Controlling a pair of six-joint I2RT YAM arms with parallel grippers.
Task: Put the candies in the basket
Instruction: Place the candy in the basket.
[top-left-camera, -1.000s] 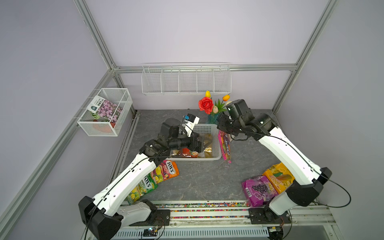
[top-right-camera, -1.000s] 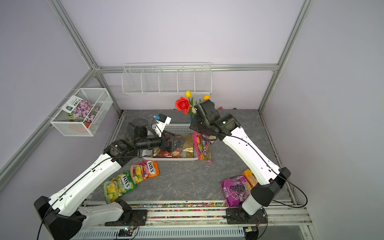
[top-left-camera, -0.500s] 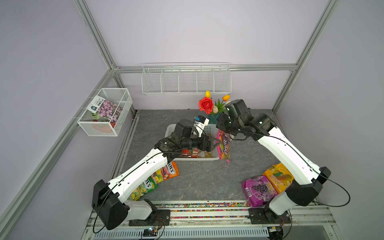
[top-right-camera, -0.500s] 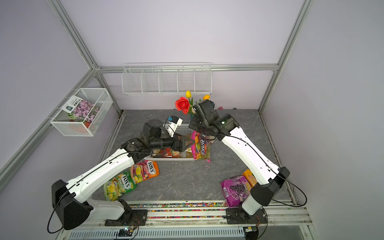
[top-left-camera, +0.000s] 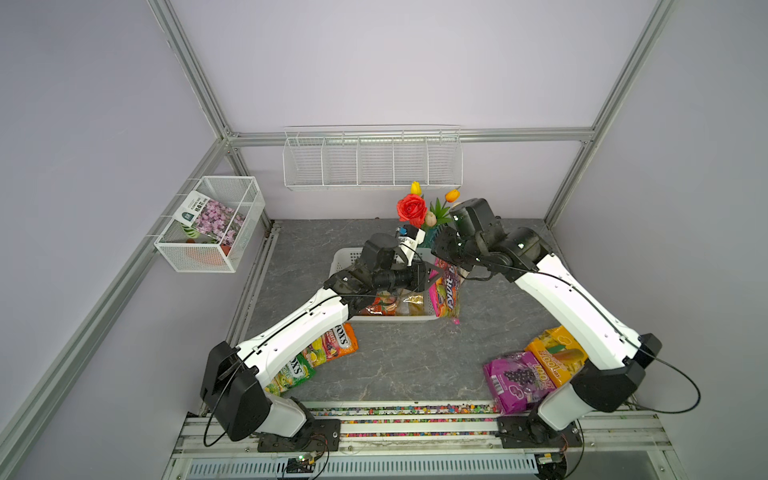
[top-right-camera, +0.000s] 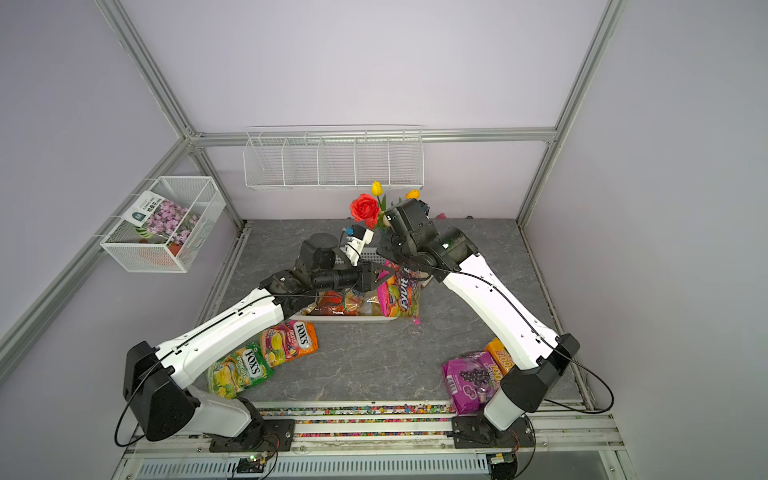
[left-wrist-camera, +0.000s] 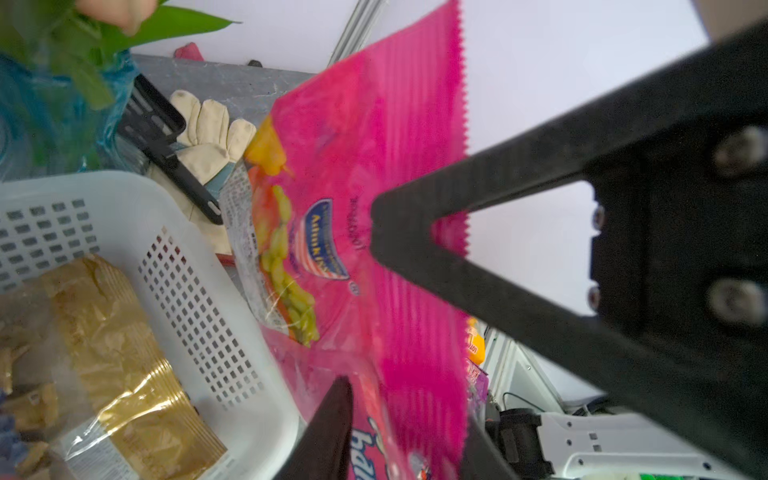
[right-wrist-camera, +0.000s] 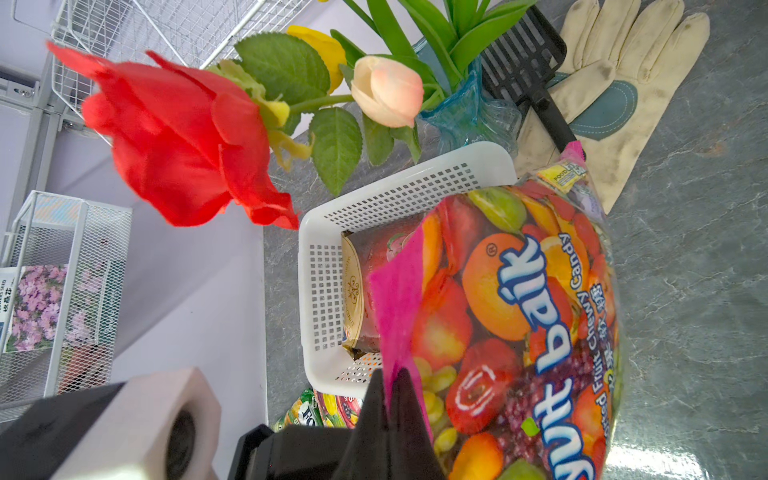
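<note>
A glossy pink-edged fruit candy bag (top-left-camera: 448, 291) hangs in the air over the right end of the low white perforated plastic basket (top-left-camera: 341, 261), with its lower corner just outside the basket's front right corner. The right end effector (right-wrist-camera: 388, 374) is closed tight on the bag's pink top seal. The left end effector (left-wrist-camera: 359, 307) reaches across the basket, its jaws partly closed on either side of the same pink edge; I cannot tell whether they pinch it. A red-and-gold sweet bag (top-left-camera: 380, 305) lies inside the basket. On the grey marbled worktop (top-left-camera: 399, 365), in front of the basket's left end, lie an orange FOX'S bag (top-left-camera: 338, 343) and a green FOX'S bag (top-left-camera: 291, 372), edges touching. Well apart from the basket, to its front right, a purple grape bag (top-left-camera: 515, 380) lies against a yellow-orange mango bag (top-left-camera: 557, 357). Just behind the basket stands a blue glass vase (right-wrist-camera: 465, 120) of artificial flowers.
</note>
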